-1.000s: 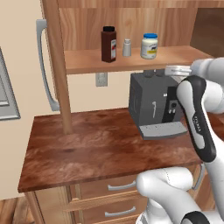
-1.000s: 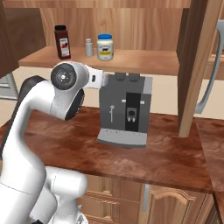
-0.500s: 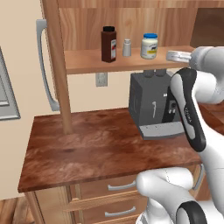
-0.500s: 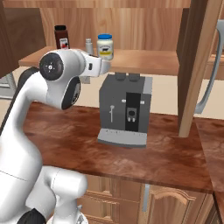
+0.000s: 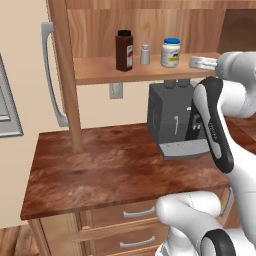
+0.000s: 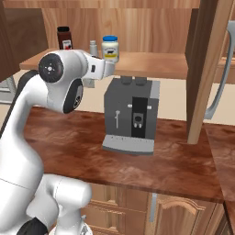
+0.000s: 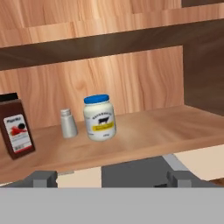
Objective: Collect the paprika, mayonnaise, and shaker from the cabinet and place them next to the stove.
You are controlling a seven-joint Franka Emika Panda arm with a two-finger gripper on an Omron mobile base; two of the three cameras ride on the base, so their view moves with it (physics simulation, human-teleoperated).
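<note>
On the plank shelf of the cabinet (image 5: 100, 70) stand the dark red-brown paprika (image 5: 124, 50), the small grey shaker (image 5: 145, 54) and the blue-lidded mayonnaise (image 5: 170, 52), in a row from left to right. My gripper (image 5: 196, 62) hovers at shelf height just right of the mayonnaise and in front of the shelf edge. In the hand view its fingertips (image 7: 41, 178) stand wide apart, so the gripper (image 7: 111, 178) is open and holds nothing. Ahead of it are the mayonnaise (image 7: 100, 117), the shaker (image 7: 68, 124) and the paprika (image 7: 16, 131). The stove is out of view.
A grey coffee machine (image 5: 172, 120) stands on the brown counter (image 5: 100, 170) right below my hand. A vertical wood post (image 5: 65, 75) rises at the left, another post (image 6: 204, 69) at the right. A cabinet door handle (image 5: 50, 75) is at the far left.
My hand has risen from the coffee machine's top to shelf height. It has hardly moved over the last half second. The three containers have not moved.
</note>
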